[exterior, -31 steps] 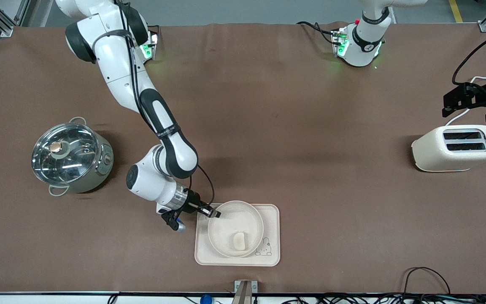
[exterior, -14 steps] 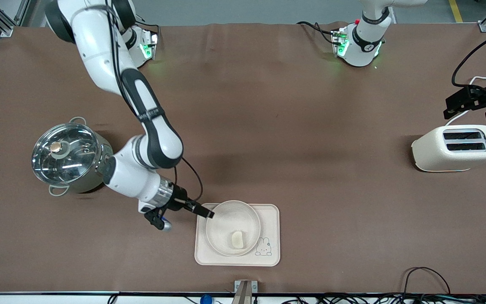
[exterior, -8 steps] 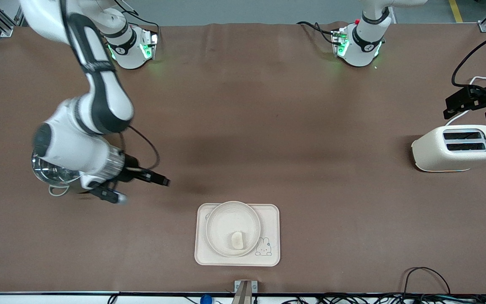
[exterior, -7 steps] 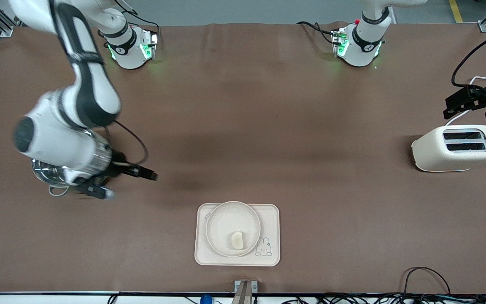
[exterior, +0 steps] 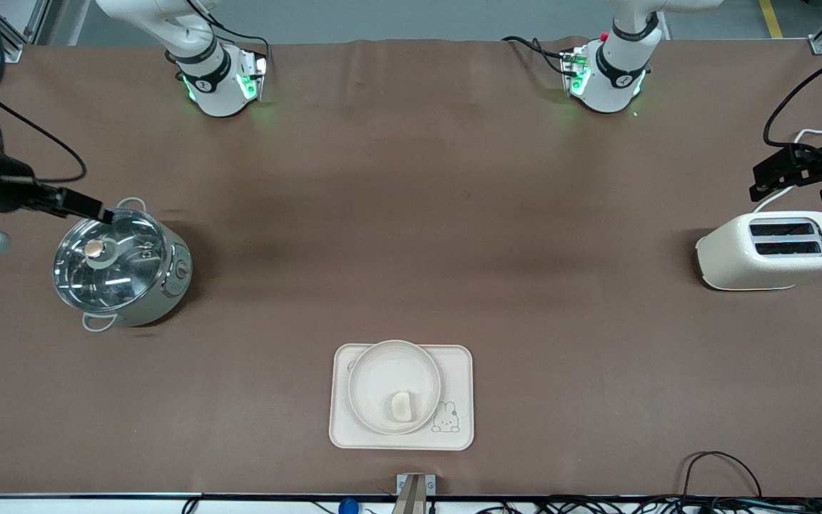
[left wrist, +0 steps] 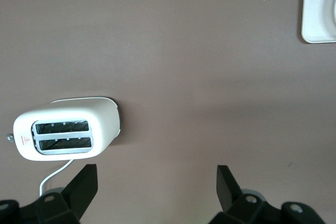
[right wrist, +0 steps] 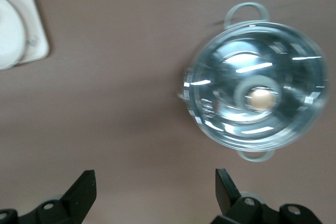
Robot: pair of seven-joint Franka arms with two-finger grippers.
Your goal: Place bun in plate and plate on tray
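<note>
Bun [exterior: 402,407] in plate [exterior: 368,371], plate on tray [exterior: 458,400]; well apart from both grippers: right gripper [right wrist: 155,195] released over pot [right wrist: 257,97], left gripper [left wrist: 156,195] released over toaster [left wrist: 65,128].

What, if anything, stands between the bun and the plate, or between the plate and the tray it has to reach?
Nothing visible does. The bun already lies in the plate, and the plate sits on the tray. The right gripper hangs open over the pot; the left gripper waits open above the toaster.

Even overhead light, pot lid [right wrist: 255,96] glare
</note>
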